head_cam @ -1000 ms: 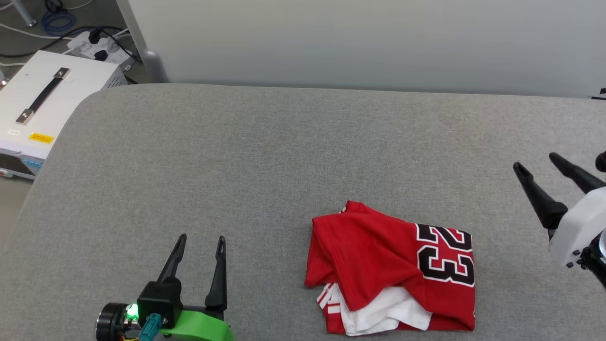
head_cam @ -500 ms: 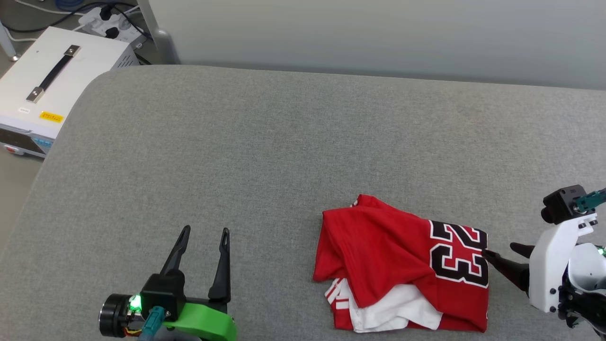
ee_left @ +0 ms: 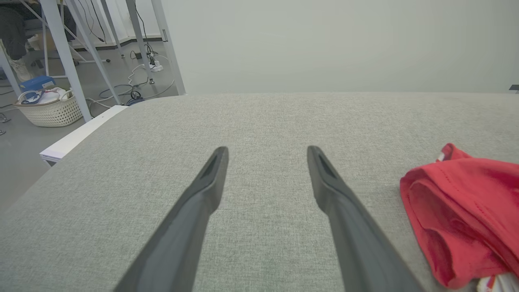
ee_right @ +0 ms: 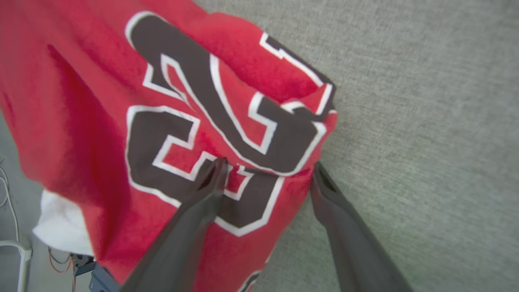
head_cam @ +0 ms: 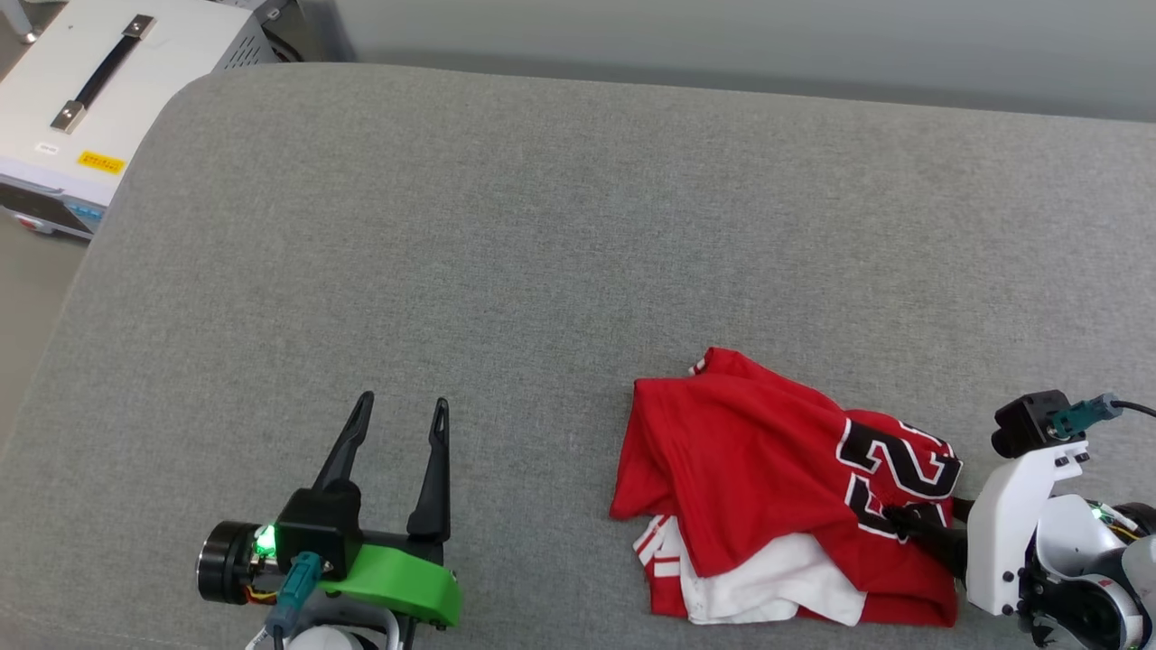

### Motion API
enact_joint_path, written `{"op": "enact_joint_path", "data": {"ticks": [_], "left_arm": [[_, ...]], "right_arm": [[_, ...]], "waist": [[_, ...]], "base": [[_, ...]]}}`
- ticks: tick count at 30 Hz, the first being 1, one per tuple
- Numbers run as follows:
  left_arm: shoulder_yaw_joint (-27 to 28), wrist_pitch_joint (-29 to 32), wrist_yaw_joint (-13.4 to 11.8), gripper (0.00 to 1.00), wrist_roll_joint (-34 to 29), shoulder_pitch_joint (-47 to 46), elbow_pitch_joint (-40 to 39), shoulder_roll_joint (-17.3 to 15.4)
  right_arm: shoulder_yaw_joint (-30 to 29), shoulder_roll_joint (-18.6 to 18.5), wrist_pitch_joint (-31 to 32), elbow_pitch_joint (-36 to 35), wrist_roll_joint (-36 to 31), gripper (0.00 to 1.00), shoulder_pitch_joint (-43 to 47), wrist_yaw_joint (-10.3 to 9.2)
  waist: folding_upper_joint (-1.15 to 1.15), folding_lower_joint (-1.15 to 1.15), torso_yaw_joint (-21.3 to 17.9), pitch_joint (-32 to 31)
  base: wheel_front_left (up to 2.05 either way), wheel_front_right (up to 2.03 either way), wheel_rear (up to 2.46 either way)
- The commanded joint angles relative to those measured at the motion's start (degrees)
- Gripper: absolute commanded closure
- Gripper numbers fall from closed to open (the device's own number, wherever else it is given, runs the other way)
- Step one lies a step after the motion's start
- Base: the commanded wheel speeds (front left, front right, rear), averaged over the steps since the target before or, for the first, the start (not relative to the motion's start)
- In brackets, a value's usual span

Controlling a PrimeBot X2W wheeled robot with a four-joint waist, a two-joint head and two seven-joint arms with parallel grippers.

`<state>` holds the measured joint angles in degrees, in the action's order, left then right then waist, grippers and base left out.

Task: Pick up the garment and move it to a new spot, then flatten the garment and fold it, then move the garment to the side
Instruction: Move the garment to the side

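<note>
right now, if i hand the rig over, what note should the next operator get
Left gripper: open, empty, over the bare grey surface, to the left of the garment.
Right gripper: open, straddling the garment's right edge at the 23 print, not closed on it.
The garment lies loosely folded at the near right of the surface.
Done: nothing yet.
Left: grasp, move, flatten, fold, set aside.
</note>
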<state>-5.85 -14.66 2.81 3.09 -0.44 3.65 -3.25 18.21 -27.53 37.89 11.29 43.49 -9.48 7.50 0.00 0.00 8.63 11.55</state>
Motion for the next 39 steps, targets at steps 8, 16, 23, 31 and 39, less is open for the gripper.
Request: {"op": "enact_joint_path", "data": {"ticks": [8,16,23,31,39], "left_arm": [[-0.19,-0.34,0.05,0.00,0.77,-1.55,0.71,0.34],[-0.11,-0.34,-0.11,0.00,0.98,-1.11,0.93,0.36],[-0.17,-0.34,-0.41,0.00,1.15,-0.68,0.90,0.36],[0.57,-0.34,-0.92,0.00,1.45,0.77,0.30,0.36],[2.17,-0.34,-1.33,0.00,1.49,1.19,-0.80,0.37]], "right_arm": [[6.93,1.23,-2.09,4.97,0.74,0.02,0.34,-0.01],[7.21,-0.61,-5.22,4.49,2.40,1.00,-1.44,-0.01],[6.67,-2.33,-8.81,2.04,1.99,1.00,-3.59,-0.01],[5.36,-6.89,-11.63,-1.55,-1.03,1.00,-4.90,-0.01],[2.05,-10.23,-14.47,-3.95,-4.27,1.00,-5.40,-0.01]], "waist": [[0.00,0.00,0.89,0.90],[0.00,0.00,0.31,0.04],[0.00,0.00,-0.43,-0.57],[0.00,0.00,-4.72,-1.37],[0.00,0.00,-12.26,-0.79]], "base": [[0.00,0.00,0.00],[0.00,0.00,0.00],[0.00,0.00,0.00],[0.00,0.00,0.00],[0.00,0.00,0.00]]}}
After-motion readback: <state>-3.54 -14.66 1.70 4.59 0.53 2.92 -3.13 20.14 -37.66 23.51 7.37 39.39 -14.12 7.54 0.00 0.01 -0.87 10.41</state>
